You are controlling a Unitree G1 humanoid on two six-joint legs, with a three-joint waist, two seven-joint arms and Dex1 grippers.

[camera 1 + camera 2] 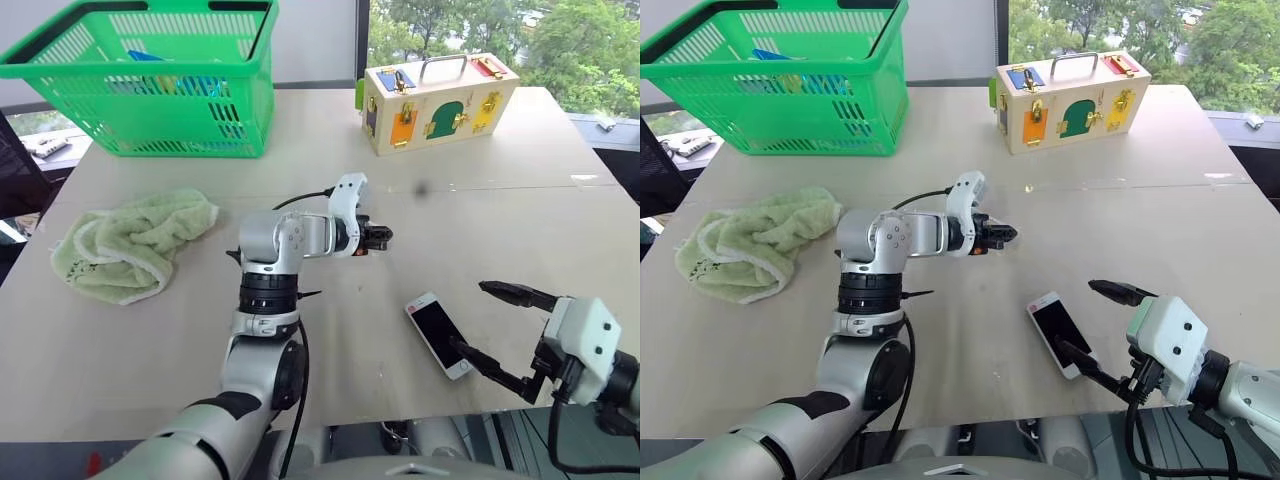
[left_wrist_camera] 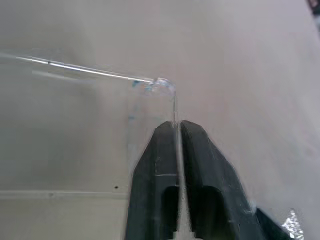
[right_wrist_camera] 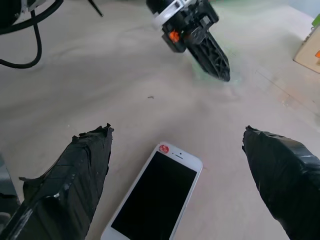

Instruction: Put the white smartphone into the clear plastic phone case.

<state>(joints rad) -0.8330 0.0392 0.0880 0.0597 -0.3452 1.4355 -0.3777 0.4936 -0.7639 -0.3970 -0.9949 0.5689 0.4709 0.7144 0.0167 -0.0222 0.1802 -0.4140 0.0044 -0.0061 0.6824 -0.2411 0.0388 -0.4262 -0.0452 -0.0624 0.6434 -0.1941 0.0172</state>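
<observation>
Left gripper [image 1: 384,236] jaws pinched together, right gripper [image 1: 495,328] jaws spread wide

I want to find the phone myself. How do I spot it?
Look at the big tan table, at its near edge between the right gripper's open black fingers. The white smartphone lies flat there, black screen up, the only small flat rectangle around.

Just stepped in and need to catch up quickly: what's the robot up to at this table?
The left gripper is shut on an edge of the clear plastic phone case, holding it over the table. The white smartphone lies screen-up near the table's front edge, untouched, with the right gripper open and hovering around it. The phone isn't in the case yet.
</observation>
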